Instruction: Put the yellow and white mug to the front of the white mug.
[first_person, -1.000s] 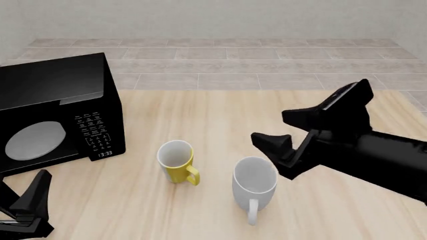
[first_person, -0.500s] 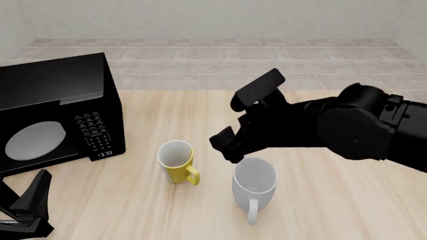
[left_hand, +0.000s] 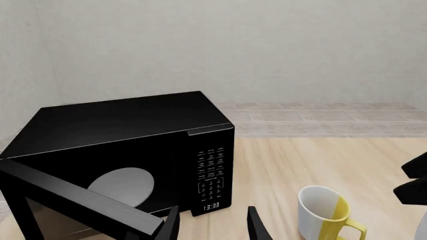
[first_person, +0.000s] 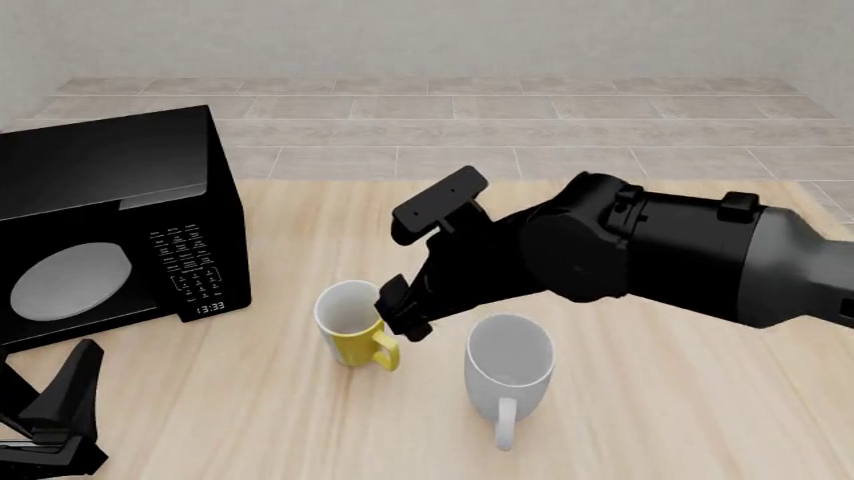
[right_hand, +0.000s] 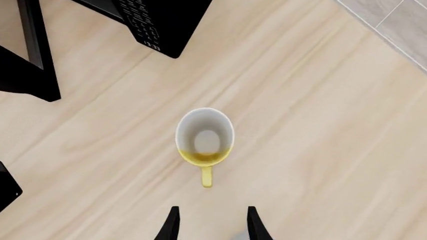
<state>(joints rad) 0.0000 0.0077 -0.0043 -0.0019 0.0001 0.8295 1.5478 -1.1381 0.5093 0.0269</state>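
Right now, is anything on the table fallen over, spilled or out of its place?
Nothing is tipped or spilled. The yellow and white mug and the white mug stand upright. Only the microwave stands out: its door hangs open.

We see a light wooden table (first_person: 694, 420) bearing three things. A black microwave (first_person: 114, 215) stands at its left side, door swung open. Near the middle the yellow and white mug (first_person: 352, 325) stands upright, and just right of it, apart, the larger white mug (first_person: 509, 375), also upright.
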